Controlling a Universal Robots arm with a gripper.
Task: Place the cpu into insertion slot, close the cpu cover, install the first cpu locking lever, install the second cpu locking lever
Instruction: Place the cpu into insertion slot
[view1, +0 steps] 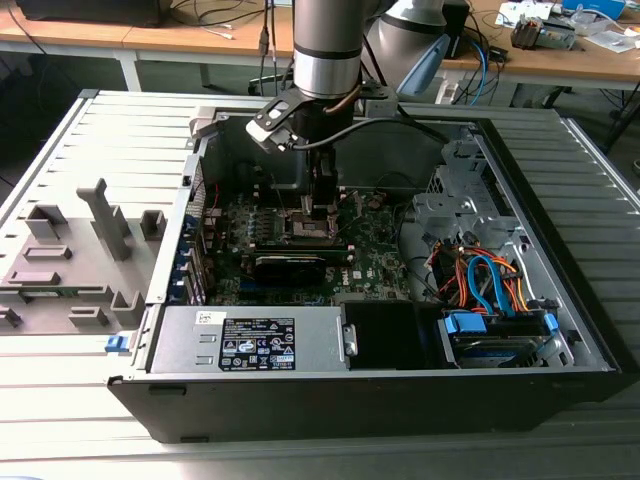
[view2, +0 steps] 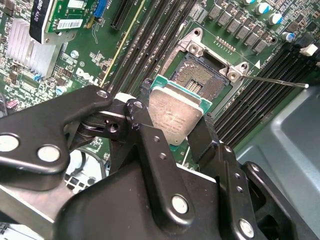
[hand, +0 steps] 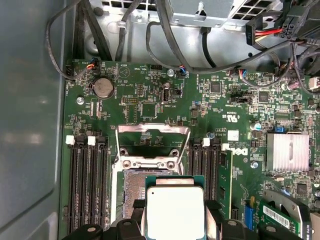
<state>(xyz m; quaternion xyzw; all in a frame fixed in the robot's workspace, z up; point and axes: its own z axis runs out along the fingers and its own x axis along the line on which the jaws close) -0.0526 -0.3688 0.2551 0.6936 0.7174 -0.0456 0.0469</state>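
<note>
Grey ribbed tabletop (view1: 60, 140) carries an open black computer case (view1: 380, 395); wooden desks (view1: 150, 40) stand behind it. A green motherboard (hand: 150, 100) lies inside the case. The black gripper (view2: 176, 112), fingers closed partway onto opposite edges of the cpu (hand: 175, 212), holds this flat square chip with its matte silver top just above the open socket (view2: 205, 80). The cpu cover (hand: 153, 128), a thin metal frame, stands raised beside the socket.

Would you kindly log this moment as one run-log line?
gripper: shut on small square silver-grey cpu | cpu: over open socket, not seated | thin silver-grey metal cpu cover: open
</note>
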